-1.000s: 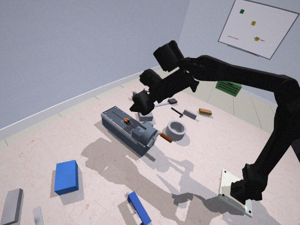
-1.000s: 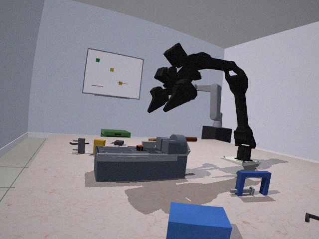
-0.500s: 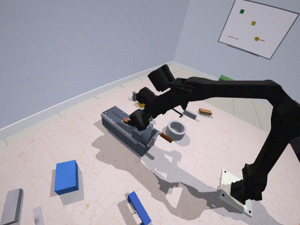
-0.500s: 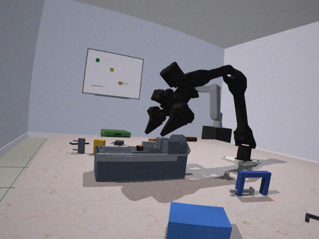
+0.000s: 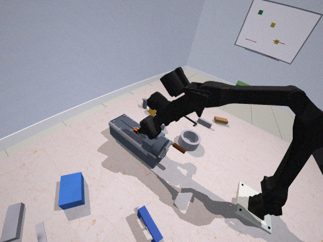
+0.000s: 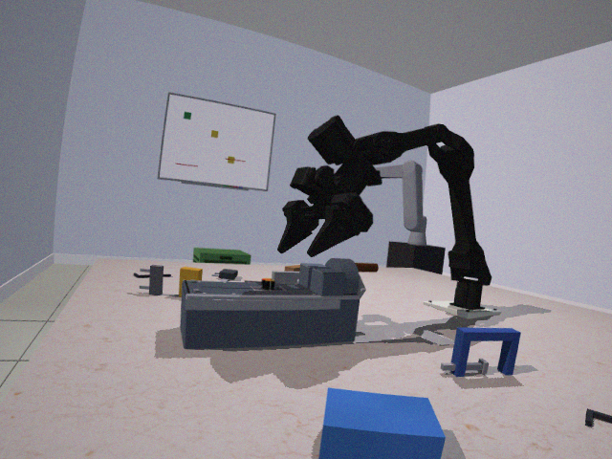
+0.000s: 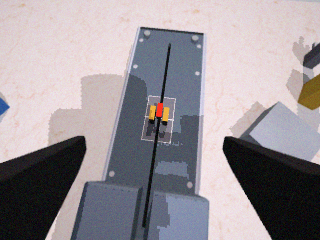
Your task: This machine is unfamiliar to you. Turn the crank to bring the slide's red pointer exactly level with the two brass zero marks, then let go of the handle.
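The dark blue-grey machine (image 5: 130, 145) (image 6: 269, 326) (image 7: 185, 60) stands on the table. Its red pointer (image 5: 136, 128) (image 7: 160, 109) lies between the two brass marks in the wrist view, one left (image 7: 152, 113) and one right (image 7: 166, 115). The pointer looks close to level with them, its middle very slightly toward the slot's far end; exact alignment is hard to tell. The brown crank handle (image 5: 179, 147) (image 6: 367, 267) sticks out from the housing end, outside the wrist view, with nothing holding it. My gripper (image 6: 295, 253) (image 7: 156, 142) is wide open and empty above the machine's top, away from the handle.
A grey ring (image 5: 185, 145) stands beside the handle. A grey block (image 7: 287, 131) and a yellow block (image 5: 152, 112) (image 6: 188, 278) (image 7: 311, 95) are beside the machine. A blue box (image 5: 70, 189) (image 6: 381, 409) and a blue arch (image 5: 150, 224) (image 6: 487, 335) stand on its other side.
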`<state>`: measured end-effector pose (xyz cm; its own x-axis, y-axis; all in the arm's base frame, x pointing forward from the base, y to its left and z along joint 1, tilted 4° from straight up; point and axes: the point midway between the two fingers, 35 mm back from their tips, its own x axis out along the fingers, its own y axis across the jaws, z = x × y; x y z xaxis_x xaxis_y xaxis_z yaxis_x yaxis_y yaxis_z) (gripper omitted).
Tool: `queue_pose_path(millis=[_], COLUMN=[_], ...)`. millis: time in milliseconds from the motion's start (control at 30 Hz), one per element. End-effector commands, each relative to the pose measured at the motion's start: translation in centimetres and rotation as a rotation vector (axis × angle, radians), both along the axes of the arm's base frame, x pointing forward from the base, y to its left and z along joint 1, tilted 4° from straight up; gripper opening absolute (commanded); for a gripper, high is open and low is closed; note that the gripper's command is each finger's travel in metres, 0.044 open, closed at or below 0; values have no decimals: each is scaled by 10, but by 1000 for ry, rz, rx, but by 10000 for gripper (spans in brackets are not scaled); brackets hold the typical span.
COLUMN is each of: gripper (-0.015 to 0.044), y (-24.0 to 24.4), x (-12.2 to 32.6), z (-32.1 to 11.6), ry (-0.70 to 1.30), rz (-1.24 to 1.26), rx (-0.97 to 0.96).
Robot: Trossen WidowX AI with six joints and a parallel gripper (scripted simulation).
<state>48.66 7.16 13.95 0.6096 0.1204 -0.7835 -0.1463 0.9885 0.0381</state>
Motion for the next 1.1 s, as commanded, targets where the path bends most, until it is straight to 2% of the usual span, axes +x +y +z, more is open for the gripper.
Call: queue_pose_path(millis=[0, 333, 467, 1067], gripper=[440, 440, 440, 440], y=[1, 3, 3, -2], x=[2, 1, -5, -87], z=[13, 65, 67, 72], ry=[-7, -4, -8, -64], rz=[5, 0, -7, -99], rx=[2, 1, -4, -56])
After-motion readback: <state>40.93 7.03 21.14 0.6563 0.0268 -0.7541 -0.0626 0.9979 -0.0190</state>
